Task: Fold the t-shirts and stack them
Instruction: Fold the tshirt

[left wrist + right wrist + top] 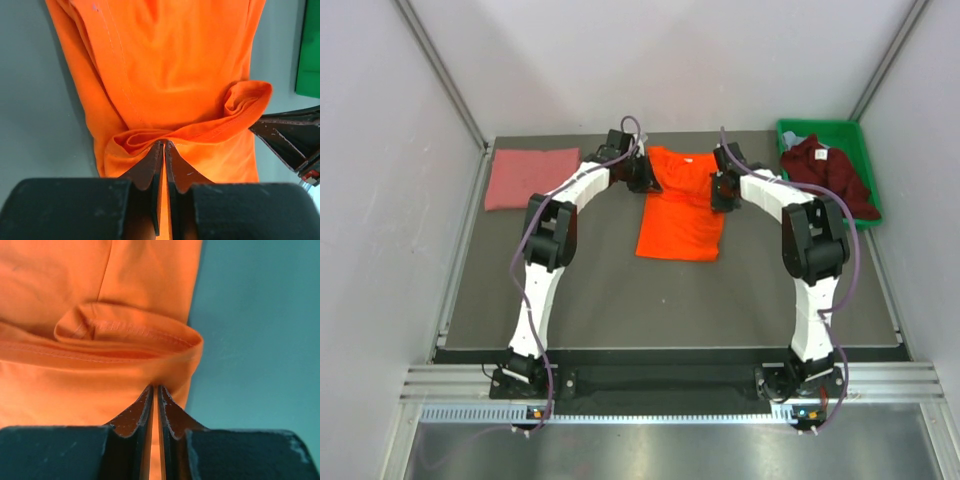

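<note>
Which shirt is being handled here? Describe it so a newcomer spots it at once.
On the dark table, look at the middle of its far edge. The bright orange t-shirt lies there, with the left claw and right claw both pinched shut on it. The pink shirt far left and the maroon shirt draped over the green bin lie untouched.

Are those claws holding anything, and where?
The orange t-shirt: the left gripper and right gripper each pinch a bunched fold on their own side, near its far end.

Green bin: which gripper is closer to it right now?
Right. The right gripper pinches the orange t-shirt at its bin-side edge, apart from the green bin; the left gripper pinches the opposite edge, farther away across the shirt.
</note>
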Tool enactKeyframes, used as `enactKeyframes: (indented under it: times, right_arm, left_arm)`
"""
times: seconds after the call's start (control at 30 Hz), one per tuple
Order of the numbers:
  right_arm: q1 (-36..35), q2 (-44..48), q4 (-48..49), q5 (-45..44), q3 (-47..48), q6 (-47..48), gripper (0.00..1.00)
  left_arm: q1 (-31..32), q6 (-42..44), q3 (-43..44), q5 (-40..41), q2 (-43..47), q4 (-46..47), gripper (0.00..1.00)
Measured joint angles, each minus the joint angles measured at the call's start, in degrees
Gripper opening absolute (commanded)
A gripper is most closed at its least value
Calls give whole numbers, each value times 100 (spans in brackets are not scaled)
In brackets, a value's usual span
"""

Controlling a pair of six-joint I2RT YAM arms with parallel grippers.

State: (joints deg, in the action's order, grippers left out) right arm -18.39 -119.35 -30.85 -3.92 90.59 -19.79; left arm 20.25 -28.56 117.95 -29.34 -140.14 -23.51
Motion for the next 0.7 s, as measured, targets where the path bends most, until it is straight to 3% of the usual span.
enactKeyframes:
  times: [0.2, 0.43, 0.6, 0.7]
  right_arm:
    - [164, -170, 164, -66, 203, 0, 14]
    - [284, -55, 122, -79, 382, 22, 33]
    - [284, 898, 39, 470, -313, 22, 40]
    - [293, 1613, 131, 1095, -1019, 24, 43]
  left_arm:
    - [-31, -50, 212, 133, -153, 11, 13]
    - [-240, -66, 210, 369, -109, -162, 24]
    - [-391, 46, -723, 466, 778, -363, 27]
    - [-402, 72, -1788, 361, 1679, -234, 28]
